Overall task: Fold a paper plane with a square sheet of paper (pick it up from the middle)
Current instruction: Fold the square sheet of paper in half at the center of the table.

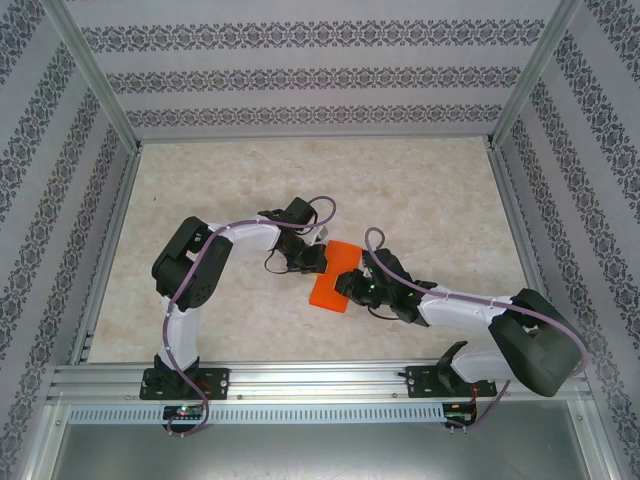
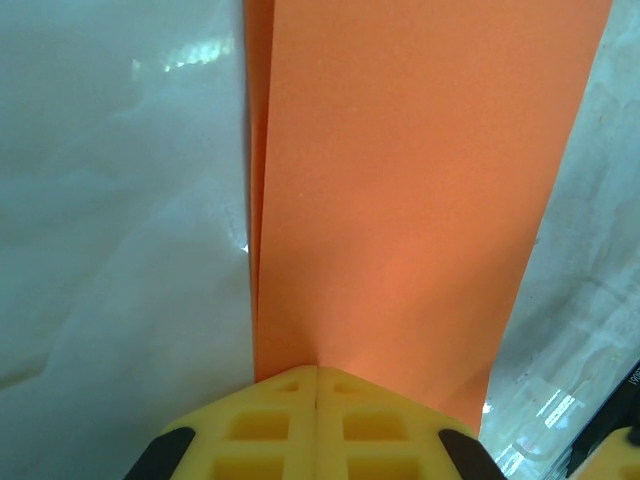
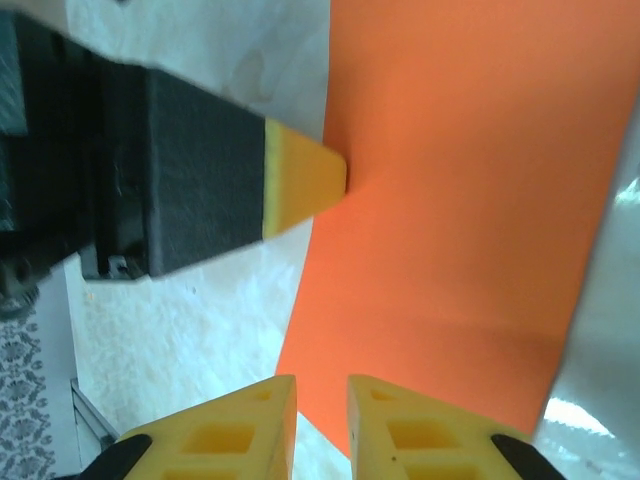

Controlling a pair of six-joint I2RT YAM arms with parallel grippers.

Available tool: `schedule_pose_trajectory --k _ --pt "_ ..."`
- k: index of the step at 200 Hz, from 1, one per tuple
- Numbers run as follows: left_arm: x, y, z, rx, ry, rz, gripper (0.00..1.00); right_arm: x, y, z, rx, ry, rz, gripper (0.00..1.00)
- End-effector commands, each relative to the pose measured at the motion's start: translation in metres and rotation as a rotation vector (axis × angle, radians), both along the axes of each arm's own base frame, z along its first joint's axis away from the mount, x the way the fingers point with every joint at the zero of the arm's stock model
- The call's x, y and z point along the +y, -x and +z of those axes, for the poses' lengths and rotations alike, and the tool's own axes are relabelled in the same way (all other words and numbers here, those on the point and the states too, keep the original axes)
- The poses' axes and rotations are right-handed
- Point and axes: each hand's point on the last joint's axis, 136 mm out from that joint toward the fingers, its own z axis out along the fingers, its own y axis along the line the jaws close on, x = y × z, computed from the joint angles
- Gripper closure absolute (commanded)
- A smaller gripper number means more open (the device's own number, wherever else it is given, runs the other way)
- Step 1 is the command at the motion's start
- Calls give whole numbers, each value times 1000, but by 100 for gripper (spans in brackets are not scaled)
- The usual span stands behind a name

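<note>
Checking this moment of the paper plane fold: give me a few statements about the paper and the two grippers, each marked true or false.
1. The left gripper is shut on the orange paper. True.
2. The orange paper is a finished pointed dart. False: from above it is a blunt, roughly rectangular strip, and the left wrist view shows a second layer along one edge.
3. The right gripper has its fingers pressed tight together. False: a narrow gap stands between them.
4. The orange paper sits between the two grippers, near the middle of the table. True.
</note>
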Motion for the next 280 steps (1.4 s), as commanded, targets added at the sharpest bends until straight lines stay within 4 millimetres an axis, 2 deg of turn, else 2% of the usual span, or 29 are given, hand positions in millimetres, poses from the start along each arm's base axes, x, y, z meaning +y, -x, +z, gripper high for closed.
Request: schedule_pose_trajectory --k 1,21,43,97,125,132,158,173,199,204,209,215,237,248,258,269,280 --pt "24 19 -29 57 -142 -13 100 5 14 -17 45 12 14 78" --pt "24 19 -29 59 -140 -14 100 4 24 -37 94 68 26 79" --pt "23 18 -27 54 -140 -16 100 0 31 -45 112 88 23 79" --pt "24 19 -26 58 -140 -12 100 3 31 -18 49 47 51 78" --pt "22 18 -25 56 -134 -12 100 2 35 -25 70 43 51 78" --pt "22 18 -24 56 -133 -11 100 -6 44 -39 102 69 51 78" --pt "20 17 -21 52 -121 -13 100 -5 50 -46 131 70 61 78" --pt "19 17 -19 51 -115 -14 100 -10 47 -42 112 101 51 78" --pt "13 17 -4 43 -72 -9 100 -24 34 -20 41 113 -7 75" --pt "12 16 1 38 -60 -10 99 -33 31 -19 31 138 -37 74" --pt "10 15 7 30 -49 -9 96 -35 20 -5 -2 137 -70 71" --pt "9 14 13 19 -35 -6 94 -47 15 -2 -13 168 -114 70" --pt "6 7 41 -39 -2 15 77 -75 -3 17 -55 192 -221 63" --pt "8 2 52 -72 1 37 68 -78 -12 25 -73 170 -242 57" --pt "11 -2 60 -94 7 63 63 -77 -17 30 -82 158 -250 55" --pt "15 -5 63 -102 14 89 56 -70 -24 37 -89 136 -237 54" --pt "20 -8 62 -90 23 112 55 -60 -30 39 -86 133 -204 53"
